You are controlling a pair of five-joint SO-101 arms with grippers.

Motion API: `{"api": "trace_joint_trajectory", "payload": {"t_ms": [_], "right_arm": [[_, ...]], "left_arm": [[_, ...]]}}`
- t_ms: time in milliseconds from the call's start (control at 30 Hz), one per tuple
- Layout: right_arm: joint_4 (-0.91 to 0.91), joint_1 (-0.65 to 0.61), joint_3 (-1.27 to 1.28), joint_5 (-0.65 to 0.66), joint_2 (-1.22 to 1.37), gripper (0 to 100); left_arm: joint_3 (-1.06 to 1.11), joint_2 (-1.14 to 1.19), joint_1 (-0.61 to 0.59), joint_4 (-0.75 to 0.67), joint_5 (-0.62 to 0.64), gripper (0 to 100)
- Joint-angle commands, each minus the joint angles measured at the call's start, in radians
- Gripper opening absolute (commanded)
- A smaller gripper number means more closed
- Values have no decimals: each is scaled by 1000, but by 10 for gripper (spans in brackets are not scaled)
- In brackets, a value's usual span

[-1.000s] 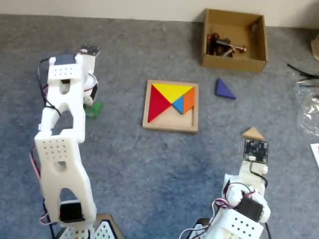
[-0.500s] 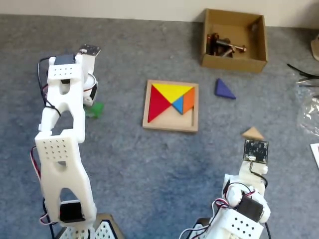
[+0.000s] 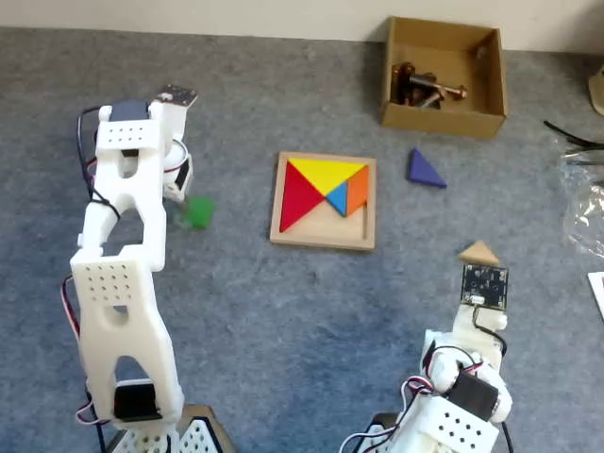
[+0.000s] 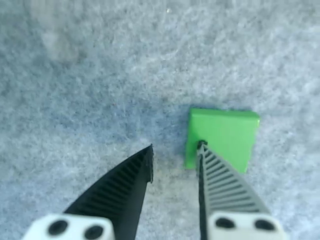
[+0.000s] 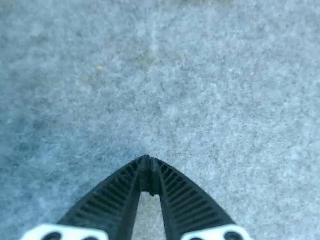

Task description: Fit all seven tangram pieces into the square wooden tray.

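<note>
Left gripper: jaws part open, narrow gap, nothing between them. Green square lies flat on the carpet outside that gap, with one fingertip at its near edge.

- Closing here would likely pinch carpet and flick or shove the square away. It needs a sideways shift first.
- The square looks thin, so the fingers may snag the pile before they bite.

Wooden tray: well off to the side of the left gripper, past the green square. It holds red, yellow, blue and orange pieces, with bare wood left along the near side.

- The fit looks tight. A square set down rotated would ride up on a neighbour or the rim.
- The tray sits loose and could slide if pushed.

Purple triangle: beyond the tray, outside it.

Tan triangle: just ahead of the right arm.

Right gripper: fingers pressed together, empty, over bare carpet. Going down like that would only meet carpet.
</note>
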Motion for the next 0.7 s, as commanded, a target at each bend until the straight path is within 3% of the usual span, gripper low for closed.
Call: {"api": "trace_joint_trajectory", "payload": {"t_ms": [0, 500, 667], "right_arm": [[-18, 15, 116, -2, -15, 5], [-18, 15, 116, -2, -15, 5], [-18, 15, 116, -2, -15, 5]], "left_arm": [[-131, -22, 38, 74, 2, 152], [-137, -16, 105, 130, 3, 153], [-97, -16, 102, 130, 3, 258]]}}
